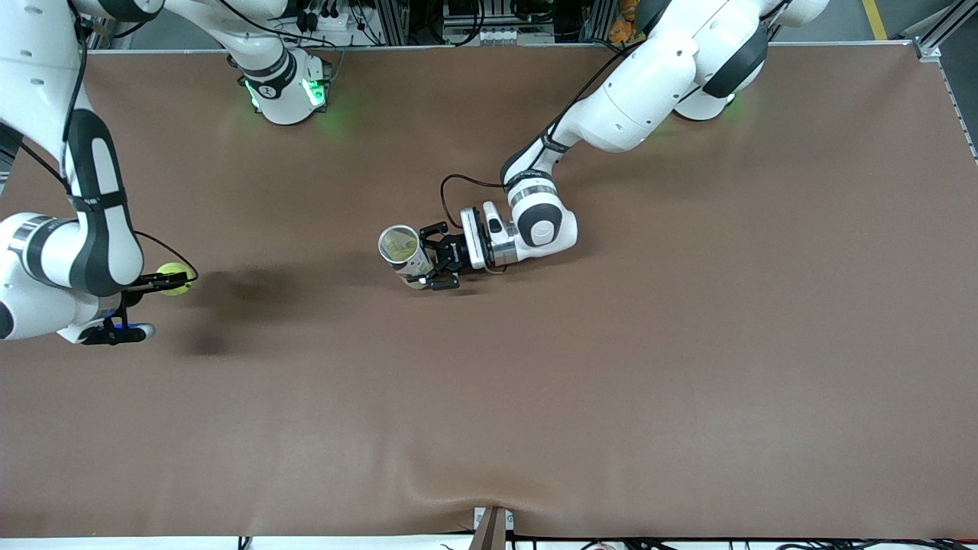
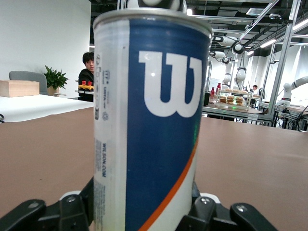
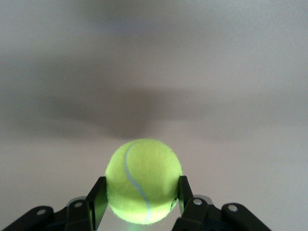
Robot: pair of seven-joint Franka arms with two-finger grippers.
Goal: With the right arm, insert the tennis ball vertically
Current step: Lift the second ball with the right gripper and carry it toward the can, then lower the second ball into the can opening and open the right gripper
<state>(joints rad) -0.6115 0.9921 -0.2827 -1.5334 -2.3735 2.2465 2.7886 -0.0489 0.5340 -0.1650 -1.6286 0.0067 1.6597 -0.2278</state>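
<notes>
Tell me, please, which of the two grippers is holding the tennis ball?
The right gripper, at the right arm's end of the table, pinches the ball. The left gripper instead clamps the upright can mid-table.

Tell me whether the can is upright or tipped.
Upright: the can stands on the table, open mouth up, gripped at its side by the left gripper.

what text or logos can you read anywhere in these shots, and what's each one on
"W": large white Wilson logo on the blue panel of the tennis ball can, which the left gripper holds upright.
"WILSON.COM": small print running down the can's pale side strip.
Other fine print on that strip: too small to read.
Tennis ball, clamped in the right gripper: no readable text, only its seam.
</notes>
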